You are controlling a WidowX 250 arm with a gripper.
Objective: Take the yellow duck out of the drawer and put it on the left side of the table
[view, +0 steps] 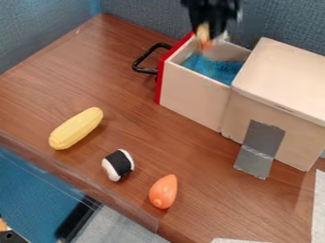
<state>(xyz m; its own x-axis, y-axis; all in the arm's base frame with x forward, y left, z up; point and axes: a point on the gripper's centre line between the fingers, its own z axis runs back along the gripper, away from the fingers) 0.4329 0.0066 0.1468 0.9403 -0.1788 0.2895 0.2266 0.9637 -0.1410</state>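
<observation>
The black gripper (212, 31) hangs down from the top edge, over the back of the pulled-out drawer (194, 90). It is shut on a small yellow thing with orange on it, which looks like the duck (203, 34). The duck is at about the height of the drawer's rim or above it, partly covered by the gripper. Blue lining shows on the drawer's floor, and its red front with a black handle faces left.
The wooden box (285, 76) that holds the drawer stands at the right, with grey tape (259, 147) on its side. On the table (82, 76) lie a yellow corn (76, 128), a black and white sushi roll (118, 164) and an orange teardrop-shaped object (163, 191).
</observation>
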